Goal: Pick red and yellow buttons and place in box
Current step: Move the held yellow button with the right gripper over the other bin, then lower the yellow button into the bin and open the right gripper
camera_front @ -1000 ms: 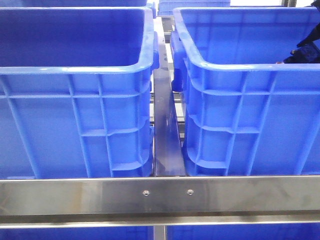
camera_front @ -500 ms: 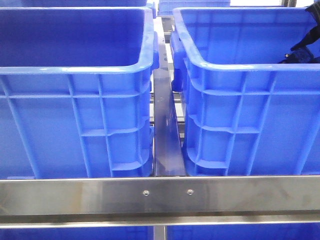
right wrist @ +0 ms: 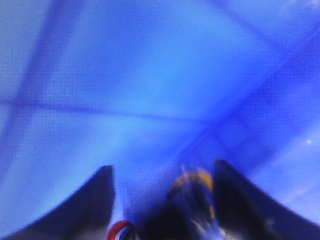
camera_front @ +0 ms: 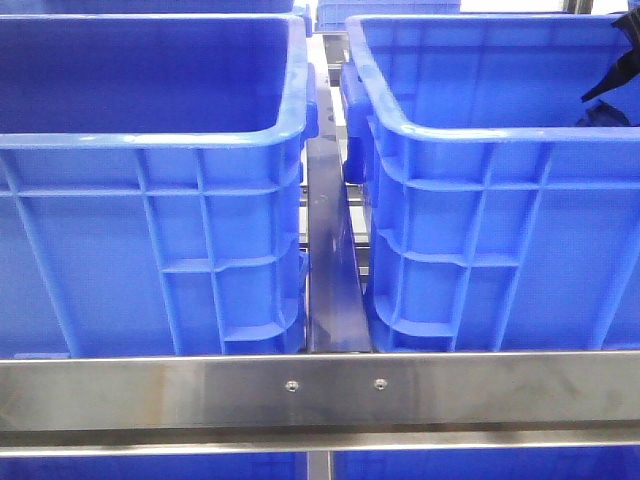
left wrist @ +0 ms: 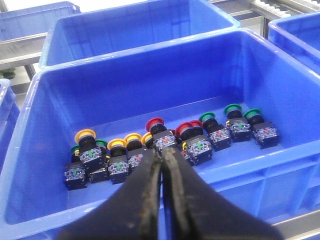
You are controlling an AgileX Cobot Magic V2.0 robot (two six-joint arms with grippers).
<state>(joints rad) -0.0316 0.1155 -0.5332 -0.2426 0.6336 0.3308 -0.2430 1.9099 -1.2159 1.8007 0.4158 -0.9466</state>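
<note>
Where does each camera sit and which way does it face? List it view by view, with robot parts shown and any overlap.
Front: low behind a steel rail, facing forward at two blue bins; the right arm shows inside the right bin.
Left wrist: above a button bin, looking down at buttons; left gripper shut.
Right wrist: close to a blue wall, blurred; right gripper fingers apart.
Shared: front and right wrist probably both see the right bin.

Two bins stand side by side behind a metal rail (camera_front: 320, 395), the left bin (camera_front: 150, 240) and the right bin (camera_front: 500, 250) parted by a narrow strip (camera_front: 330, 270). In the left wrist view, buttons (left wrist: 165, 145) lie in a row along the floor of a bin (left wrist: 150, 75), with another bin (left wrist: 135, 25) behind it.
</note>
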